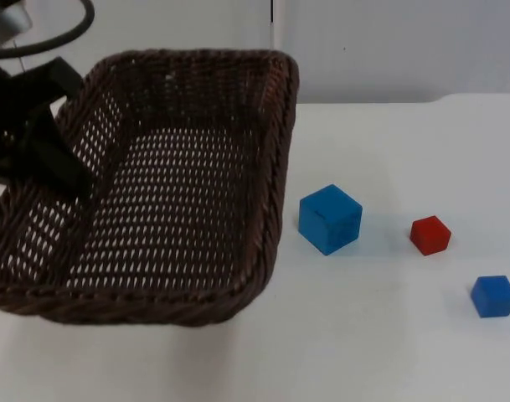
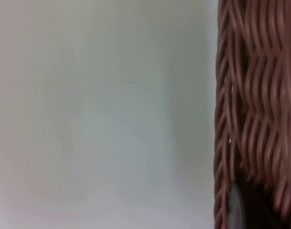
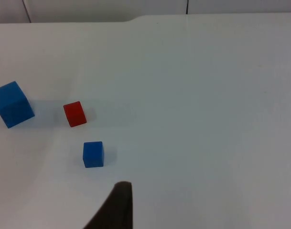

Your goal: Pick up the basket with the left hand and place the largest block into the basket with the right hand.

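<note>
One basket and three blocks were in play: two blue, one red. The basket (image 1: pixel 167 188), a dark brown wicker rectangle with open-weave walls and a thick braided rim, was the biggest thing by far; it was held tilted in the air over the nine o'clock side of the white table (image 1: pixel 388 343), nothing lying inside it. The left gripper (image 1: pixel 45 146) was clamped on the basket's nine o'clock wall, one black finger inside against the weave, and the left wrist view had that braided wall (image 2: pixel 255 105) close up beside bare table. Next in size was the large blue block (image 1: pixel 330 219), a cube standing on the table just off the basket's three o'clock rim, apart from it. The red block (image 1: pixel 430 234) stood at three o'clock of the large one with a clear gap between them, and the small blue block (image 1: pixel 493 296) stood at about four o'clock of the red one, near the table's edge of view. The right wrist view took in all three blocks with wide open table around them; of the right gripper, one dark fingertip (image 3: pixel 117 207) hung above the table near the small blue block, and I cannot tell whether its jaws were open or closed.
</note>
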Available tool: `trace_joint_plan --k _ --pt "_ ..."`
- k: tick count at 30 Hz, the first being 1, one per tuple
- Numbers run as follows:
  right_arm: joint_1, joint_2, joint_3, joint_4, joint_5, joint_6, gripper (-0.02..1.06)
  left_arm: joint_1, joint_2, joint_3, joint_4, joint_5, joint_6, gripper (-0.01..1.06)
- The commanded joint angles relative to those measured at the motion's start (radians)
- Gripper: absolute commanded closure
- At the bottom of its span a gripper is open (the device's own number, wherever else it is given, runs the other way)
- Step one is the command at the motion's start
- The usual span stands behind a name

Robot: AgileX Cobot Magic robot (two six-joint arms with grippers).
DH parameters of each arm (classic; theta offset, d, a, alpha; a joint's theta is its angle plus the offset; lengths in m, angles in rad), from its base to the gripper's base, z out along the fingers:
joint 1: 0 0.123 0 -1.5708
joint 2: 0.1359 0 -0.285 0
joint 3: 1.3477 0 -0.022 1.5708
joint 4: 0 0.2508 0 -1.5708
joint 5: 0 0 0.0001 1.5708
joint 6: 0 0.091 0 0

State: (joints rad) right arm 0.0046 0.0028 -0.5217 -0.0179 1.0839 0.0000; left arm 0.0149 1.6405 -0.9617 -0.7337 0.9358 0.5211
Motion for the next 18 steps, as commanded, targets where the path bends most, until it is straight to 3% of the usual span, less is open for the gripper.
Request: trace_joint_plan --k 1,10,18 --pt "-0.005 -0.003 0.005 0.003 -0.007 -0.017 0.00 0.007 -0.018 0.027 -0.033 0.016 -0.010 1.05" --pt "-0.005 -0.003 0.005 0.003 -0.007 -0.017 0.00 0.123 -0.076 0.088 -0.038 0.027 0.005 1.05" --pt "-0.005 -0.003 0.005 -0.001 -0.007 -0.017 0.00 0.137 -0.169 0.119 -0.017 0.016 0.024 1.05"
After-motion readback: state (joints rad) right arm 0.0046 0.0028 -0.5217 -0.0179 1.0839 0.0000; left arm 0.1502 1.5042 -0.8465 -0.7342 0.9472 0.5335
